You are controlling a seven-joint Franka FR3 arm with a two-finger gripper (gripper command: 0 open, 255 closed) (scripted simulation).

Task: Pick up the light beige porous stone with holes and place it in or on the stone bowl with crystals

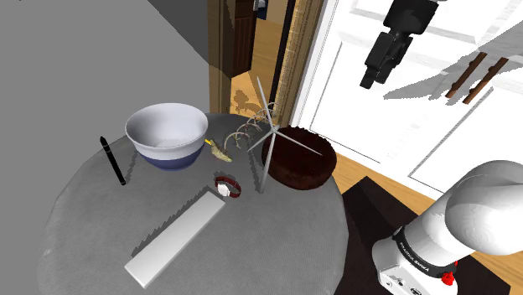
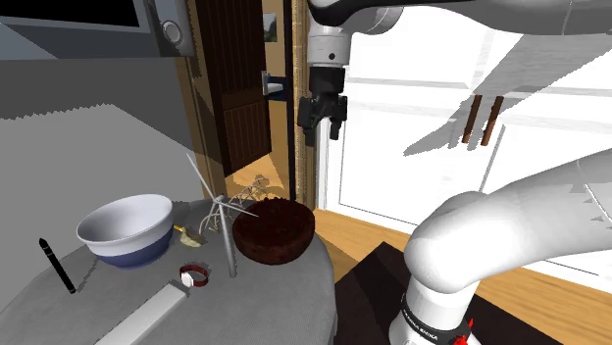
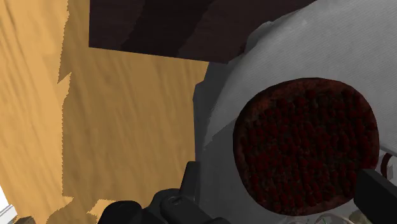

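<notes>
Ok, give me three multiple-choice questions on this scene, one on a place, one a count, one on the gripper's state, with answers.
1. In the shoulder view, on which side of the white bowl is the dark red-brown bowl? A right; B left; C inside it.
2. How many bowls stand on the table? A one; B two; C four.
3. The gripper is: A shut on the white bowl's rim; B resting on the table; C open and empty.
Answers: 1 A, it sits toward that view's right. 2 B, the white one and the dark one. 3 C, its fingers stand apart in the wrist view, clasping nothing.
</notes>
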